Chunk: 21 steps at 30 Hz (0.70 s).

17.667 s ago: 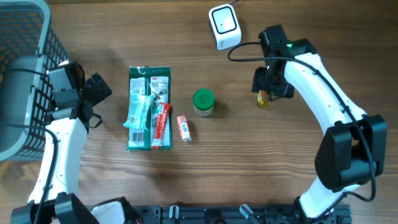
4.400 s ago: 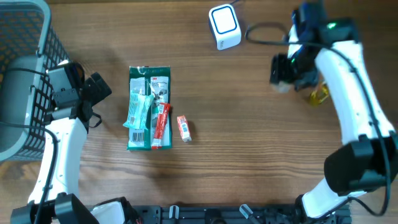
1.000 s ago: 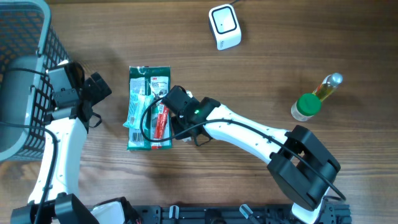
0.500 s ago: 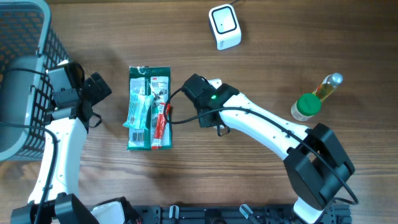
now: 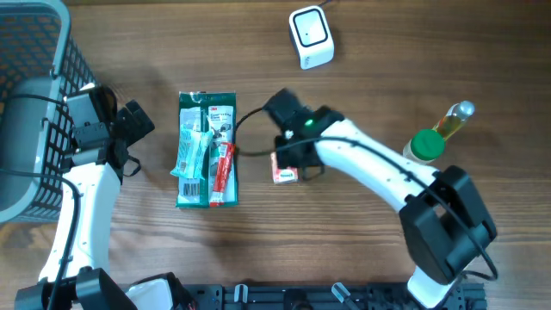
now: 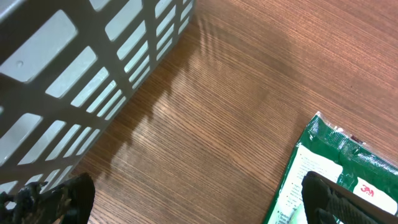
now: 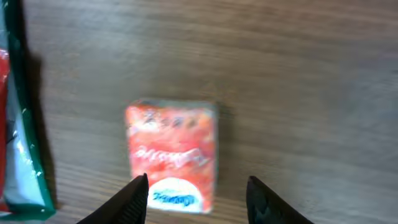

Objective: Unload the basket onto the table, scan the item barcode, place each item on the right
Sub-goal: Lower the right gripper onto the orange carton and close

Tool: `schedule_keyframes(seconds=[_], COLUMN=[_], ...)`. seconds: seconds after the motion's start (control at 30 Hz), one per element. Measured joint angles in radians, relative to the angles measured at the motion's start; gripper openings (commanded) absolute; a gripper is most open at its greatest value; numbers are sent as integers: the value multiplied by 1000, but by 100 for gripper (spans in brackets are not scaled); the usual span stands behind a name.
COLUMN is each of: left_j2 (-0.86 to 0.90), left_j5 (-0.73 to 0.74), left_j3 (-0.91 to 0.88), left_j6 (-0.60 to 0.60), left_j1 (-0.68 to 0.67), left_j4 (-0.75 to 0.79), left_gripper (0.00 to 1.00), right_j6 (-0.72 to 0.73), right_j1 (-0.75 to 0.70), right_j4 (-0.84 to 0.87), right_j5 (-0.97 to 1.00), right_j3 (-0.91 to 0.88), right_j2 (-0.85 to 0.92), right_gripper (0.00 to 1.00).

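The right pincer (image 7: 197, 199) hangs released above the small red box (image 7: 171, 155) lying on the bench (image 7: 298, 74). It should centre over the box, lower squarely, and clench across its narrow sides.

Only thing I can actually read is the red 3M logo on the green pack (image 6: 328, 142). Lettering on the red box (image 7: 172, 152) is too blurry.

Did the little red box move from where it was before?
Yes. The little red box has gone to the right, farther from the green packet, which stayed put.
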Motion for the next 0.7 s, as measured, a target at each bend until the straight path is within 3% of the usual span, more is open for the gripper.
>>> schedule_keyframes(seconds=[0.2,0.7], left_j2=[0,0], left_j5=[0,0], left_j3=[0,0], left_j6=[0,0], left_j1=[0,0], left_j4=[0,0], left_gripper=[100,100], right_j6=[-90,-142], right_j1=[-111,-111], right_j4=[-2,20], right_j5=[-216,-238], right_j3=[0,0], right_j2=[0,0], right_gripper=[51,52])
